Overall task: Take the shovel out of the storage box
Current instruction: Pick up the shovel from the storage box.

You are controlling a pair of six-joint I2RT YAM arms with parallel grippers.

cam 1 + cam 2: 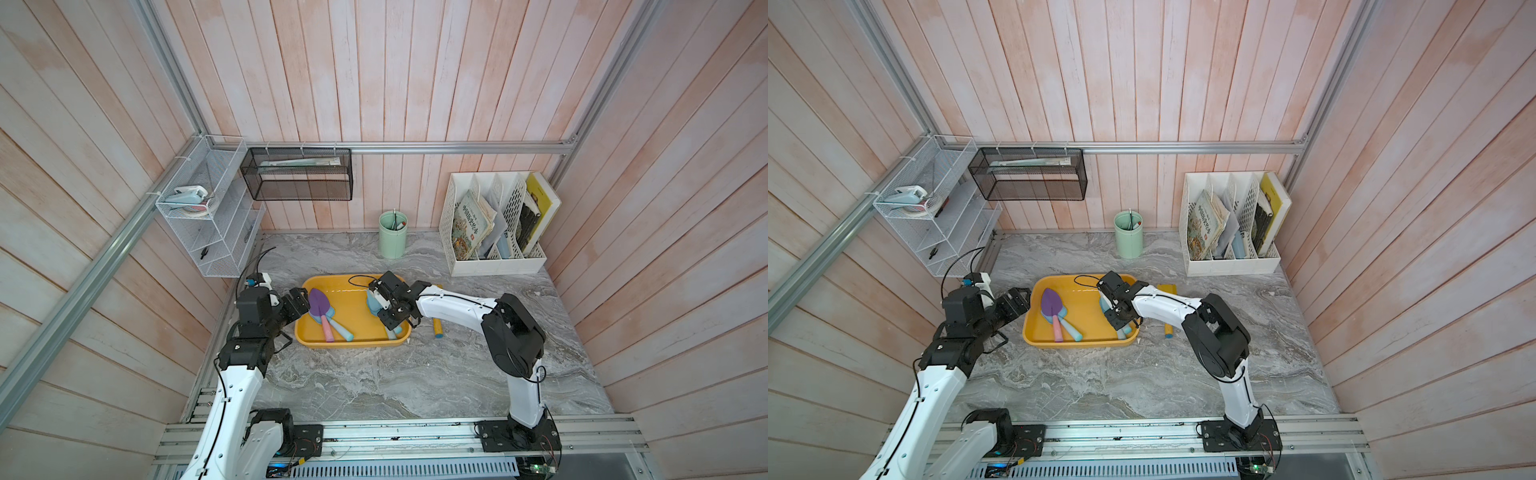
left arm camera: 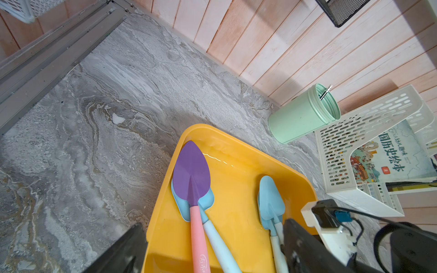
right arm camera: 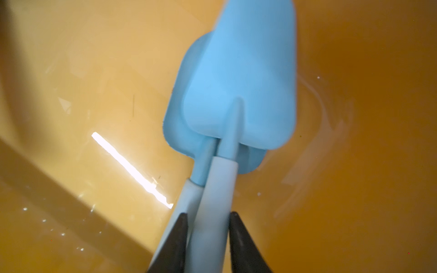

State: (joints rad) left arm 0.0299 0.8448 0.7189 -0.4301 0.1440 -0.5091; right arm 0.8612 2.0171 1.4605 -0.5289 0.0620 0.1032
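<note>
At the box's 9 o'clock edge the left end effector [image 1: 300, 302] hovers with its jaws spread wide, holding nothing. The yellow storage box [image 1: 353, 343] sits left of the middle of the desk [image 1: 374, 382]. Inside it, toward 9 o'clock, a purple shovel [image 1: 319, 302] with a pink handle lies on an underlying blue shovel [image 2: 208, 199], both blades pointing to 12 o'clock. Toward 3 o'clock two more are stacked. The right end effector [image 3: 208, 222] is clenched on the pale handle of the top blue shovel [image 3: 241, 82], its fingers [image 3: 238, 236] pressing both sides. The lower blue shovel [image 3: 179, 125] lies beneath, its handle outside the grip. Both are inside the box. Just past the 3 o'clock rim a yellow stick-like item [image 1: 437, 326] lies on the desk, partly hidden by the arm.
</note>
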